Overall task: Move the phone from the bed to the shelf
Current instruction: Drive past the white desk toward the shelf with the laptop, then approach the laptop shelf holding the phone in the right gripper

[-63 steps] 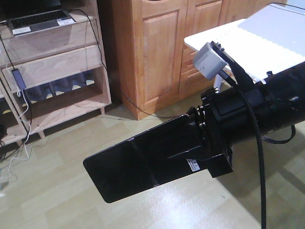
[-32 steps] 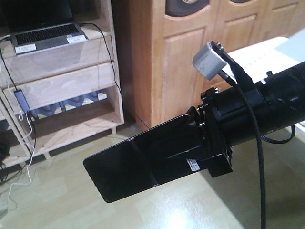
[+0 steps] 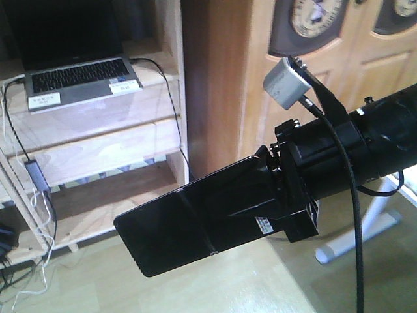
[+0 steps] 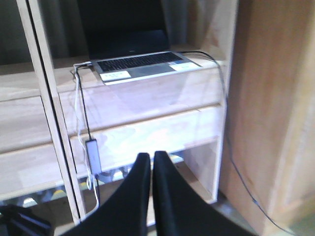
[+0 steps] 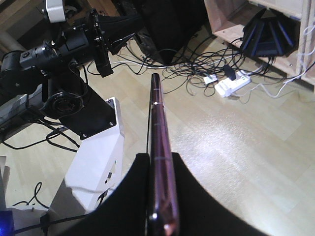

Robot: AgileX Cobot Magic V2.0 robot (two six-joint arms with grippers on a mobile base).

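Exterior front-facing view: a pale wooden shelving unit (image 3: 171, 78) fills the left of the frame beside a tall orange-brown wardrobe (image 3: 218, 85). The robot's black right arm (image 3: 365, 143) holds the phone (image 3: 186, 228) in the air above the light floor (image 3: 221, 287), well apart from the shelf (image 3: 104, 120). The right gripper (image 3: 264, 208) has its fingers clamped on one end of the phone. The rest juts out unsupported, sloping down and to the left toward the unit. In the left wrist-mounted view the left gripper (image 4: 151, 184) faces the same unit, fingers (image 4: 138, 189) drawn to a sliver of a gap with nothing between them.

The main hazard looks to be that one-ended hold. If the free corner clips a board edge or an upright on the way in, the long overhang could lever the phone loose, and its glossy faces probably give the pads little bite. The upper board is also taken by an open silver laptop (image 3: 78, 77), and cables with a small charger brick (image 3: 36, 176) hang down the front, ready to snag a low approach.

The phone itself is a wide, flat, glossy black slab with a seam across its middle. Seen edge-on in the right wrist-mounted view (image 5: 158, 147), it is thin with a pinkish metal rim. A small white sticker (image 3: 264, 225) sits near the fingers.
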